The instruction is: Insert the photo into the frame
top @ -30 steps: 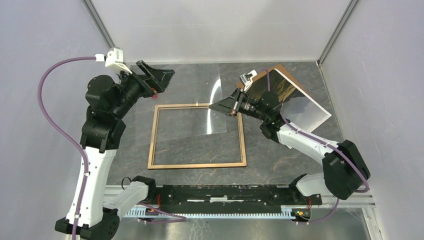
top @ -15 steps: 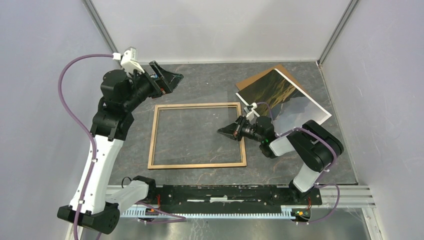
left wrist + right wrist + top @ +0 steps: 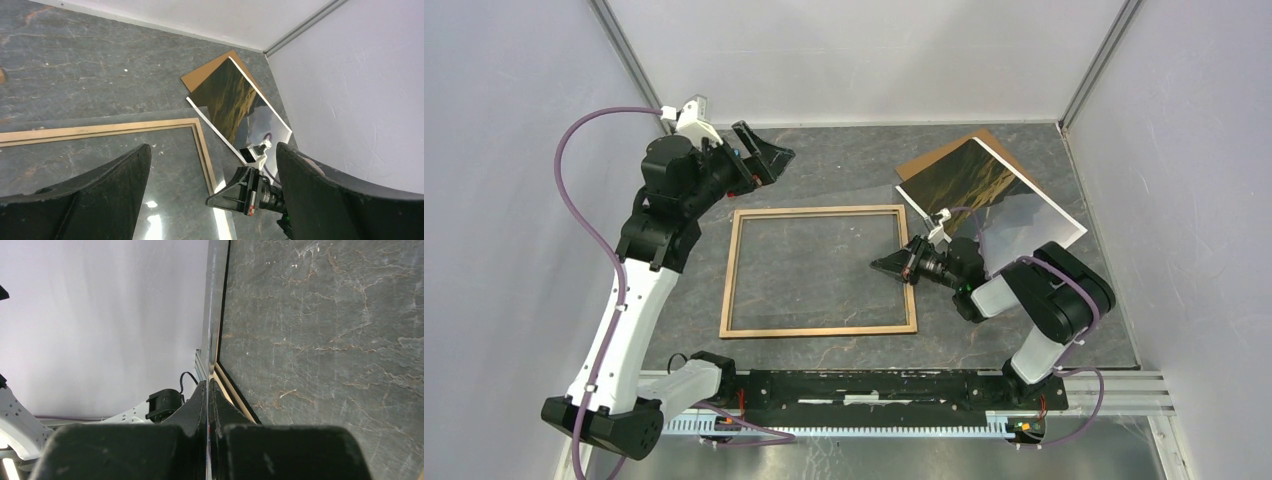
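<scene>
Caught the left tool (image 3: 767,160) nudging right since a second ago; hangs high past the frame (image 3: 730,270), spread wide in its wrist view. Only tellable from the right wrist view: right tool (image 3: 882,267), low at the right rail, pinching the clear pane (image 3: 214,290). Found the photo (image 3: 969,180) picture-up on a brown board (image 3: 929,158), far right of the worktop (image 3: 844,160).

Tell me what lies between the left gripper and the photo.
Only bare dark table; the top external view shows nothing on that stretch between the left gripper and the photo. The frame lies nearer the arms, off that line.
</scene>
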